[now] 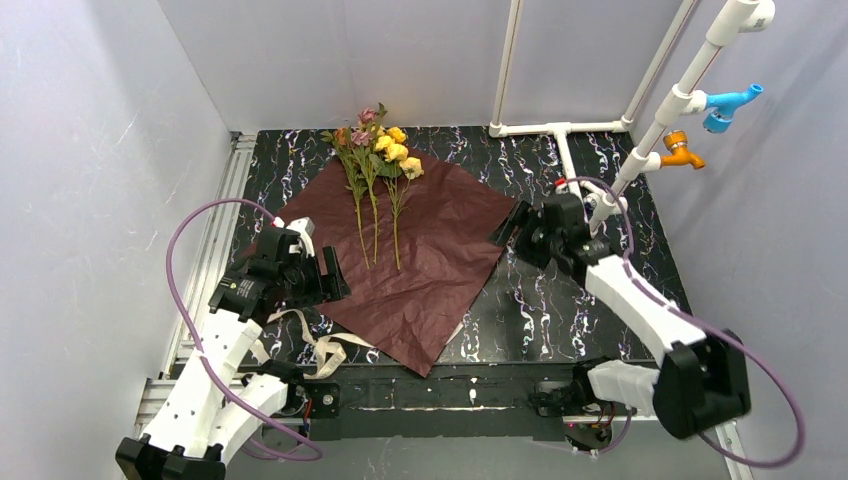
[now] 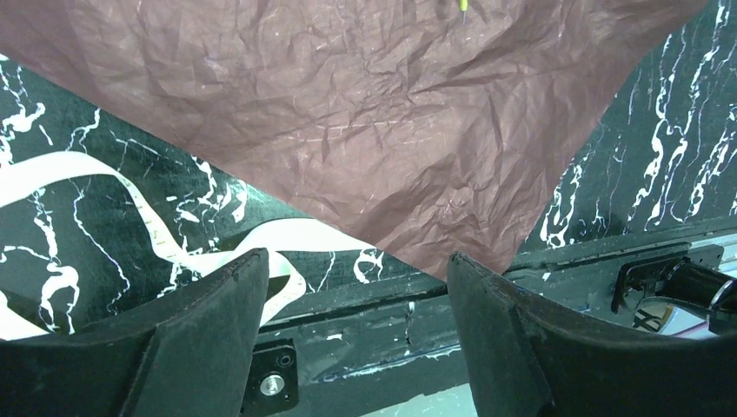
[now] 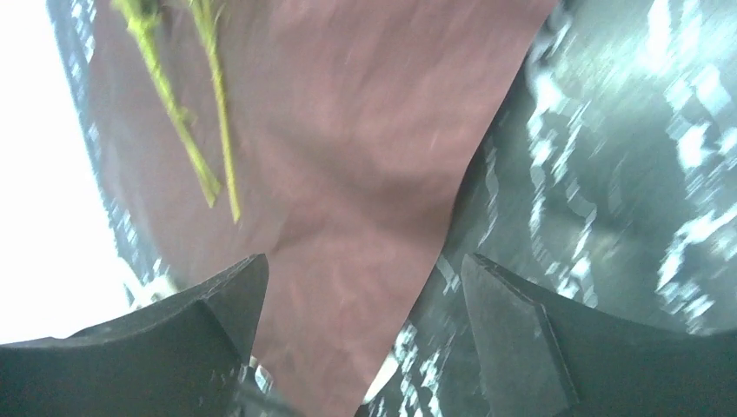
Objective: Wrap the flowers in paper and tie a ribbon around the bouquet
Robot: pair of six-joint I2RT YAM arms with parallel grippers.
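Paper point(image 1: 430, 255) lies flat as a diamond on the table point(image 1: 560, 300), flowers point(image 1: 378, 150) resting on its far half, blooms at the far corner, stems pointing to the near edge. You see the left gripper point(image 1: 328, 276) at the paper's left corner and the right gripper point(image 1: 511, 227) at its right corner, both jaws wide apart, holding nothing. The ribbon point(image 1: 325, 350) curls loose near the table's near-left corner.

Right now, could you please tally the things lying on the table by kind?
Flower stems: 3
Paper sheet: 1
Ribbon: 1
Total: 5
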